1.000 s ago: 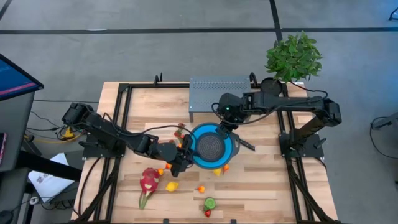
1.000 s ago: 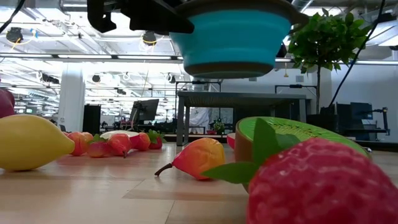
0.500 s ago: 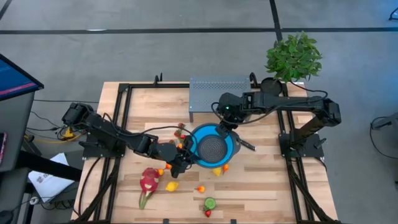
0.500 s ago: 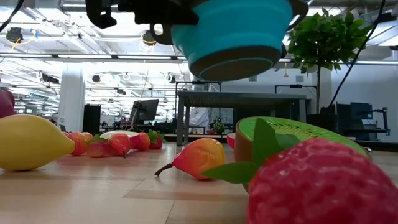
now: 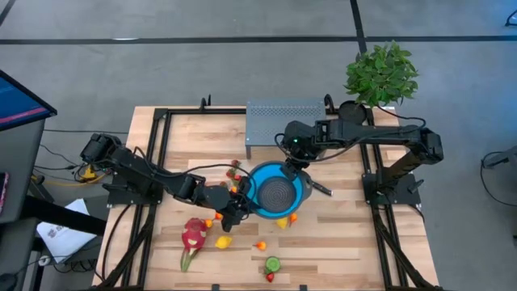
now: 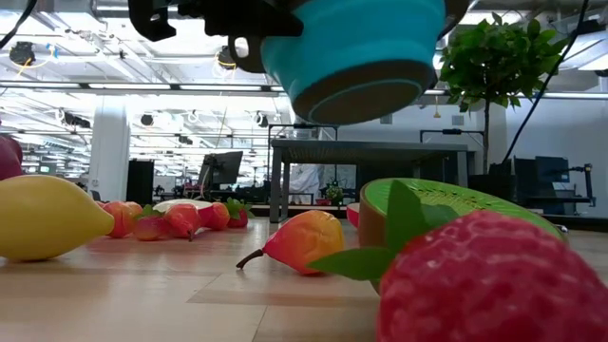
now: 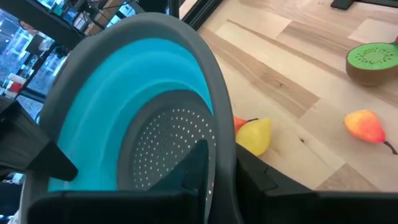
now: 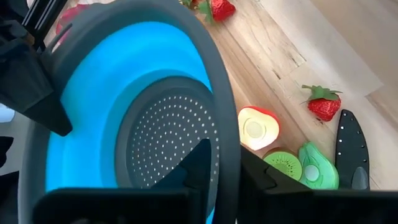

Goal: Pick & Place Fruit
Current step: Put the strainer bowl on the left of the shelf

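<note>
A blue colander (image 5: pixel 275 190) with a grey rim hangs in the air over the middle of the table, and both grippers are shut on it. My left gripper (image 5: pixel 240 202) is at its left rim, my right gripper (image 5: pixel 292 166) at its far-right rim. In the low view the colander (image 6: pixel 356 47) is tilted. Toy fruits lie on the wood: the dragon fruit (image 5: pixel 193 234), a lemon (image 5: pixel 223 241), a kiwi half (image 5: pixel 273 263), a strawberry (image 5: pixel 270 276), and small pieces (image 5: pixel 234 170) by the left rim. My left gripper (image 7: pixel 221 158) pinches the colander's grey rim (image 7: pixel 217 124), one finger inside the bowl and one outside. It comes in from the table's left. The colander is lifted clear. My right gripper (image 8: pixel 227 158) pinches the grey rim (image 8: pixel 224 118) on the far-right side, one finger inside the bowl and one outside. It comes in from the far right. The colander is lifted clear of the table and tilted.
A black-handled knife (image 5: pixel 321 188) lies right of the colander. A grey perforated metal box (image 5: pixel 283 121) stands at the far edge, a potted plant (image 5: pixel 381 73) at the far right corner. A pear (image 6: pixel 302 242) and other fruit lie below the colander.
The colander has tipped: in the low view its base was level and now slants, the right side higher than the left. Both grippers have kept hold of the rim and stayed nearly in place.
</note>
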Available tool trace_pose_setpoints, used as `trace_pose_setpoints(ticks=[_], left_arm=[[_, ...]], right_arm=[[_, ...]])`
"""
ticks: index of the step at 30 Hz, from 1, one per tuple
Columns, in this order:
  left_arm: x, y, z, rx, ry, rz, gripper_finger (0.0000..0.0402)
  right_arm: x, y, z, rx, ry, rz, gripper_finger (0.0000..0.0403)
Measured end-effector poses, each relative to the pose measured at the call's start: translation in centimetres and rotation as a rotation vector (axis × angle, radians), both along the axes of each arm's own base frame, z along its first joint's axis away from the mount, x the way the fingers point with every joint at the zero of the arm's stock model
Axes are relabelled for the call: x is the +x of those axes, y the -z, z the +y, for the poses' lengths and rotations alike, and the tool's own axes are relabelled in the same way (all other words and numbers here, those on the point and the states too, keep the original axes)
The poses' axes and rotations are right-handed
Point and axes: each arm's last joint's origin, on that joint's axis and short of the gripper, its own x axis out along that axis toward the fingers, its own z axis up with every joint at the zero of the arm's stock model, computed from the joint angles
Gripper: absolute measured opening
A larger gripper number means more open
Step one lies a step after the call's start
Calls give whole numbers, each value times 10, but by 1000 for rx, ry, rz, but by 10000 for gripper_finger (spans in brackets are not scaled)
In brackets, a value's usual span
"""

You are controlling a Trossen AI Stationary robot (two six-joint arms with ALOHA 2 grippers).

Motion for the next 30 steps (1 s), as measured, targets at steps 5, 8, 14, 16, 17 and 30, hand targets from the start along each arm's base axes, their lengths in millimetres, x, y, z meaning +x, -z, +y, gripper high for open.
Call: trace_pose_setpoints(ticks=[5,8,14,16,17,30], left_arm=[[0,0,0,-3,-4,4,31],[-1,1,0,1,-8,9,29],[-2,1,-3,4,-1,9,27],[-2,1,-3,3,-1,10,26],[-2,1,-3,0,-1,10,25],[-2,3,-3,-8,-10,18,21]], right_arm=[[-1,0,-1,6,12,3,61],[-1,0,-4,9,26,6,74],[-3,-2,-10,-1,23,-4,98],[-4,-5,-10,-4,23,-14,103],[-4,-6,-11,-10,18,-16,105],[-3,-77,11,-157,-211,-219,97]])
